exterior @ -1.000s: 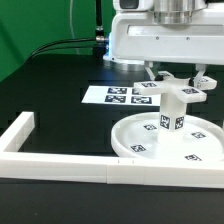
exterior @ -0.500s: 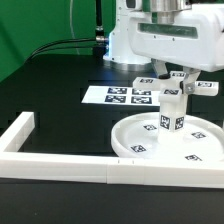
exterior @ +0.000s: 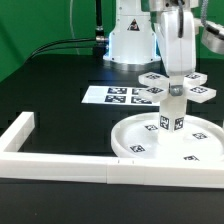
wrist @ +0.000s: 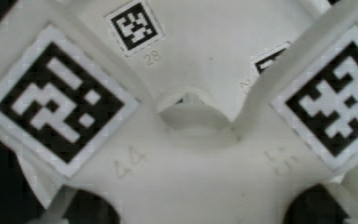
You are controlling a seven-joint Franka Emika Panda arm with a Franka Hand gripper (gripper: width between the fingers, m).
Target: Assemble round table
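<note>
Round disc [exterior: 168, 140] flat on black table [exterior: 60, 100], at exterior view's right, tags inside rim. Short cylinder leg [exterior: 171, 112] upright at disc centre. Cross-shaped piece [exterior: 176, 83] atop leg, arms spread level, tagged. Gripper [exterior: 176, 68] directly above cross hub; jaws closed on it. Wrist view: cross-shaped piece [wrist: 194, 110] fills frame, central hub and large tags close up. Marker board [exterior: 115, 95] behind disc. White square-bar frame [exterior: 50, 160] along front.

White cross-shaped piece [exterior: 172, 86] tops the upright leg [exterior: 171, 114] — standing on the disc [exterior: 135, 135].
</note>
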